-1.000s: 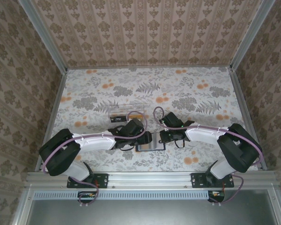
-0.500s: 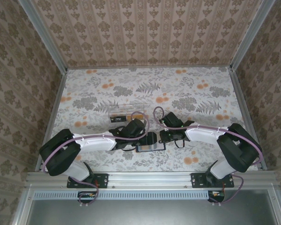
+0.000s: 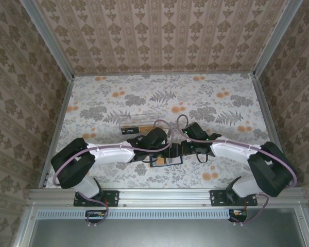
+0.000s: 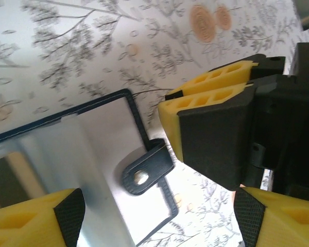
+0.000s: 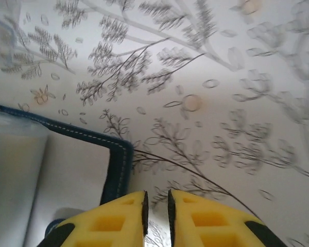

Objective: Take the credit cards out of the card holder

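One navy card holder (image 4: 100, 139), one clear plastic box (image 3: 136, 123), two hands: left hand (image 3: 166, 153), right hand (image 5: 156, 203)

table (image 3: 211, 98): floral | card holder (image 3: 160, 161) near front | clear box (image 3: 136, 122) behind

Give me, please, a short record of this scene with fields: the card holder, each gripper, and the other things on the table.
card holder: open, lying flat on the floral table, between the two arms
snap tab: folded inward from the holder's edge
left gripper: open wide over the card holder, holding nothing
right gripper: fingers almost together, beside the holder's corner, nothing seen between them
clear box: farther back, apart from the holder
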Available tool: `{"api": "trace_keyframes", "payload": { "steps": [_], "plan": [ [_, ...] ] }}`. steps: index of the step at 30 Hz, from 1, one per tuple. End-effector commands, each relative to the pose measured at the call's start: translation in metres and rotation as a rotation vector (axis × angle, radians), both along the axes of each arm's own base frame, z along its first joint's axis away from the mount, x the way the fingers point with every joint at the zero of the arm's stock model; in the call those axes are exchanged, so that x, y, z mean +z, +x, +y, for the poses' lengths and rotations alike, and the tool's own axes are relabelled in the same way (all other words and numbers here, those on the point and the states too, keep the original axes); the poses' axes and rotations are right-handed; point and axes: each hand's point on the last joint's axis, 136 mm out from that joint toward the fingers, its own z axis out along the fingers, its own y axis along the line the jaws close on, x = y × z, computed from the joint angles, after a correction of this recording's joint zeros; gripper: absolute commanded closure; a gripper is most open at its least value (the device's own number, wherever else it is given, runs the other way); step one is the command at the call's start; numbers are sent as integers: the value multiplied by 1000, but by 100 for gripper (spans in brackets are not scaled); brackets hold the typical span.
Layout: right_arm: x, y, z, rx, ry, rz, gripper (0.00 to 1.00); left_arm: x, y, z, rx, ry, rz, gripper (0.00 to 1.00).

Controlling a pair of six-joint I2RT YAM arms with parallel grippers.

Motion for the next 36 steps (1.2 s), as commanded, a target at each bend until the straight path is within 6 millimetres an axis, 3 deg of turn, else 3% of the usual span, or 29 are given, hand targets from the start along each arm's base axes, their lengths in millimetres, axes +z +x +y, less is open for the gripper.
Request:
{"api": "trace_keyframes", "payload": {
  "steps": [1, 6, 12, 22, 31, 36],
  "plan": [
    [23, 5, -20, -113, 27, -71, 76, 5, -5, -19, -66, -17, -17, 20],
    [44, -2, -42, -188, 58, -142, 70, -1, -7, -35, -89, -2, -1, 21],
    [51, -11, -37, -161, 115, -140, 68, -11, -7, -27, -56, 13, 11, 22],
    [57, -11, -9, -92, 229, -98, 68, 6, 1, 23, 49, 28, -47, 22],
    [71, -16, 24, -5, 277, -89, 68, 4, 1, 53, 112, 39, -57, 22],
    [83, -23, 49, 57, 289, -84, 67, 2, 5, 91, 206, 72, -75, 25]
  ]
}}
